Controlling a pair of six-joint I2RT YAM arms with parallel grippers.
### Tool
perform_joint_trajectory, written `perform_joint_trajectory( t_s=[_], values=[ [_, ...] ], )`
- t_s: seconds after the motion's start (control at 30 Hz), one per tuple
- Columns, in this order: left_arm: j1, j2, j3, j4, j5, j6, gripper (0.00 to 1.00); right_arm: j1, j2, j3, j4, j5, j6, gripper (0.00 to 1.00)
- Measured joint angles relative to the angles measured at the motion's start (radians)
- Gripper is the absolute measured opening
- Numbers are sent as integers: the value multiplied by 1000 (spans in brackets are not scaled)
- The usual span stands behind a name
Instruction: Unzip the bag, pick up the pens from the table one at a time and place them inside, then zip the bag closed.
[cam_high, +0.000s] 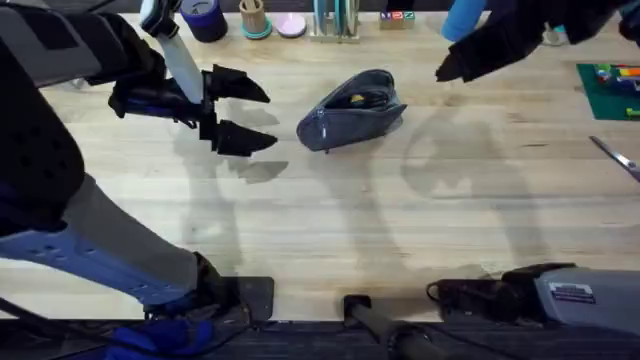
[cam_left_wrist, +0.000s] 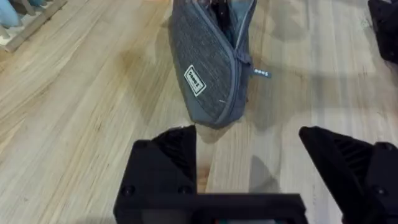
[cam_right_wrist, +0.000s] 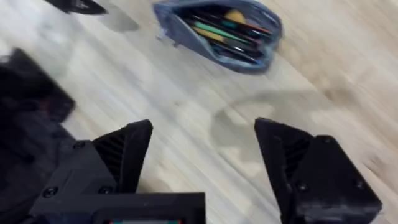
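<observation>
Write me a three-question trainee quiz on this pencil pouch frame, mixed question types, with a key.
1. True or false: the oblong grey-blue fabric pencil pouch lies zipped shut on the pale wooden plank table.
2. Multiple choice: what shows inside the pouch in the right wrist view? A) scissors B) several pens C) nothing
3. Fill in: the jaws of the left gripper and the right gripper are both ____.

Key
1. False: its zipper is open.
2. B: green, yellow and dark pens lie inside.
3. Open, with nothing between them; the left gripper is beside the pouch's end, apart from it.
</observation>
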Motion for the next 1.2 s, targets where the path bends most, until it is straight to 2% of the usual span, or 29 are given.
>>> perform_joint_trajectory(
  t_s=[0.27,0.4,0.6,0.73,1.0,1.17,1.2],
  values=[
    [0,0,0,0,0,3,995,0,0,0,2,-182,8,996],
    [0,0,0,0,0,3,995,2,0,0,6,-213,27,996],
    [0,0,0,0,0,3,995,17,13,0,28,-218,149,995],
    [0,0,0,0,0,3,995,66,18,0,54,-179,240,995],
    [0,0,0,0,0,3,995,178,18,0,115,-20,487,996],
    [0,0,0,0,0,4,995,283,18,0,149,120,616,996],
    [0,0,0,0,0,5,995,333,18,0,150,206,692,996]
  ],
)
